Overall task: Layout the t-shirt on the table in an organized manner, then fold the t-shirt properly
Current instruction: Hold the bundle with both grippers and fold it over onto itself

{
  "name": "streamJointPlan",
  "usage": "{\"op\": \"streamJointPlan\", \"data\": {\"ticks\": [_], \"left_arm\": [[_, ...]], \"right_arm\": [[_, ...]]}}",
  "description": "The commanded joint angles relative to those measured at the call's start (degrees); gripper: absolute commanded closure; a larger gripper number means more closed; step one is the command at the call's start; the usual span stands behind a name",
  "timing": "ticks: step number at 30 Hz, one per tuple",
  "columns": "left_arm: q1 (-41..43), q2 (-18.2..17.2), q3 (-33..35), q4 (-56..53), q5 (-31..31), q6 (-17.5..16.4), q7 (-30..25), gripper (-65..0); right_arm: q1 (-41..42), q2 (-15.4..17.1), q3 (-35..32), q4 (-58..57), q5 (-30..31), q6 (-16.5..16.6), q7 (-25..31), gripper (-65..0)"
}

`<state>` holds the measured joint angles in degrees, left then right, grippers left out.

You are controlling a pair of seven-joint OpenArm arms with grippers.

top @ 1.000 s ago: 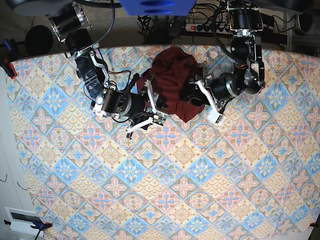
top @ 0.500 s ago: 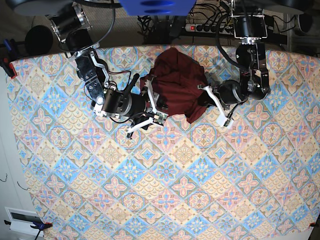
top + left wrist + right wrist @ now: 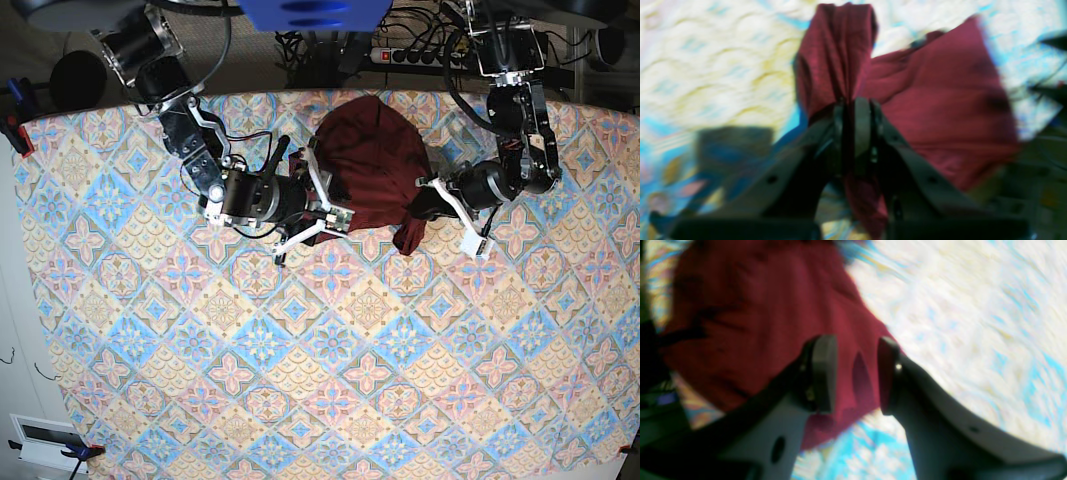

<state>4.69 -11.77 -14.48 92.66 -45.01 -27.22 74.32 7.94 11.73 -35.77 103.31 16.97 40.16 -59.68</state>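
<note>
The dark maroon t-shirt (image 3: 368, 165) lies bunched at the far middle of the patterned table (image 3: 300, 380). My left gripper (image 3: 418, 222) is at the shirt's right lower corner and shut on a fold of it. In the blurred left wrist view the fingers (image 3: 862, 126) pinch the maroon cloth (image 3: 933, 110), which rises in a ridge ahead of them. My right gripper (image 3: 318, 208) sits at the shirt's left edge. In the right wrist view it (image 3: 855, 346) stands open with shirt fabric (image 3: 756, 323) under and between its fingers.
A power strip and cables (image 3: 410, 55) run behind the table's far edge. A red clamp (image 3: 15, 135) holds the cloth at the left edge. A white box (image 3: 45, 440) lies beyond the near left corner.
My left gripper has shut on the shirt's right side and drawn it to the right. The shirt bundle has shifted right and spread. My right arm has moved right with it, jaws unchanged.
</note>
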Motion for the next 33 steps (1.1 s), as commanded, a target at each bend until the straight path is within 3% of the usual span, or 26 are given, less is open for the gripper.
{"op": "streamJointPlan", "data": {"ticks": [1, 4, 9, 13, 18, 23, 33], "left_arm": [[-0.5, -1.7, -0.3, 0.8, -2.2, -0.2, 0.1, -2.1], [-0.3, -3.7, -0.3, 0.8, -8.1, -0.2, 0.7, -5.1], [0.8, -8.3, -0.3, 0.8, -17.1, -0.1, 1.4, -25.6], [2.3, -10.3, -0.3, 0.8, -17.7, -0.2, 1.3, -37.6], [4.1, -13.3, -0.2, 0.8, -17.5, -0.2, 1.1, -34.7], [4.5, -13.0, -0.2, 1.2, -18.0, -0.2, 1.1, -30.4], [-0.1, 0.5, 1.5, 1.2, -18.0, -0.2, 1.4, -30.8]], "right_arm": [[1.1, 0.1, 0.0, 0.0, 0.7, -0.2, 1.1, -20.0], [1.1, 0.0, -1.1, -4.1, 0.7, -0.2, 1.3, -20.0], [1.3, 0.0, -3.1, -10.0, 0.6, -0.2, 1.3, -20.0], [1.4, 0.4, -2.6, -12.2, 0.6, -0.2, 1.3, -19.9], [2.4, 2.3, 0.6, -11.6, 0.6, -0.2, 0.6, -19.9], [2.3, 5.0, 2.2, -11.6, 0.6, -0.2, 0.6, -19.9], [2.3, 5.3, 2.1, -11.6, 0.6, -0.2, 0.6, -19.9]]}}
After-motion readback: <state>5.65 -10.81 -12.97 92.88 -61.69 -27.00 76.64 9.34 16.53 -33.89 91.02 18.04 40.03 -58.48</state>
